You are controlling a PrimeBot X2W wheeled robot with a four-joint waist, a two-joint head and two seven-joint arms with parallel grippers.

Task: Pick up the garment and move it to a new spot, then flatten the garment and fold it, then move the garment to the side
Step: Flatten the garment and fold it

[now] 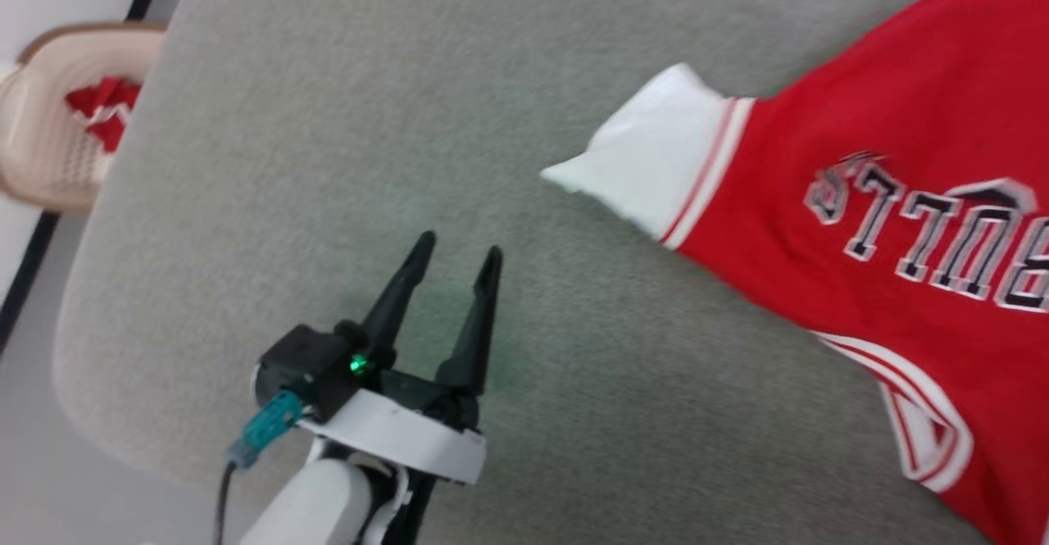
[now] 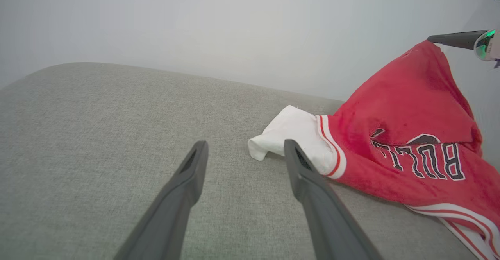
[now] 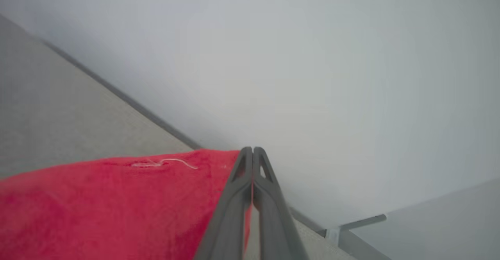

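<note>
Grey fabric covers the table (image 1: 328,119), and the garment (image 1: 885,143) lies toward its right side, one part drawn up into a peak and the rest draped on the cloth, its lettering upside down from the head view. The right claw (image 3: 252,150) is pressed together on a thin bit of red edge at that peak, and that's the worry: so small a bite could slide out under the jersey's own weight. Watch the white sleeve (image 1: 647,168) too. It rests on the table, and if dragged across that weave it may tuck under and spoil the flattening. The left claw (image 1: 457,246), spread wide and empty, hovers near the sleeve, apart from it. Far left, off the table, sits a beige basket (image 1: 41,152) holding a bunched red-and-white cloth (image 1: 102,106). The count: one garment, two claws, one basket, one spare cloth.
</note>
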